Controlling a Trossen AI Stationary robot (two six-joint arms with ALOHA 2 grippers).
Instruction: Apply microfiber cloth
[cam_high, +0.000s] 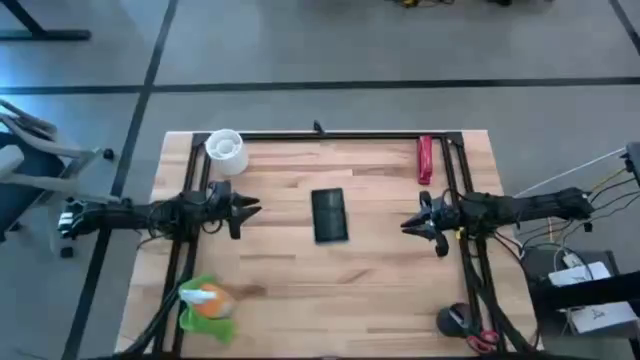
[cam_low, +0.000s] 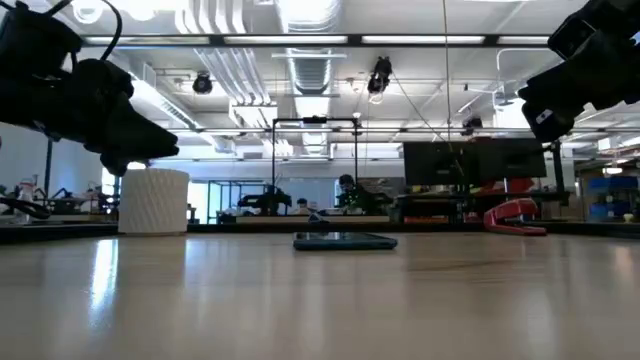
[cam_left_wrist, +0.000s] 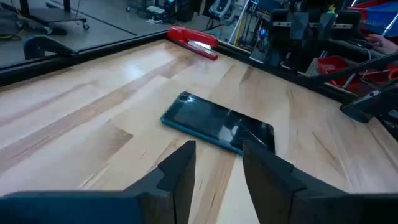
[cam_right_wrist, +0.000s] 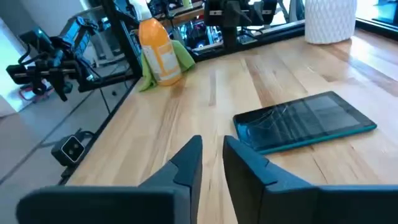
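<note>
The lime-green microfiber cloth (cam_high: 200, 318) lies crumpled at the table's near left corner, also in the right wrist view (cam_right_wrist: 182, 57). A small orange bottle (cam_high: 212, 297) with a white top stands on it. A black rectangular slab (cam_high: 330, 215) lies flat at the table's middle. My left gripper (cam_high: 250, 210) hovers left of the slab and is open, with nothing between its fingers (cam_left_wrist: 180, 171). My right gripper (cam_high: 408, 226) hovers right of the slab, its fingers (cam_right_wrist: 189, 163) a narrow gap apart and empty. Both are far from the cloth.
A white ribbed cup (cam_high: 226, 150) stands at the far left corner and a red stapler (cam_high: 425, 160) lies at the far right. A dark round object (cam_high: 453, 320) sits by the near right edge. Black frame rails (cam_high: 185, 250) run along the table's sides.
</note>
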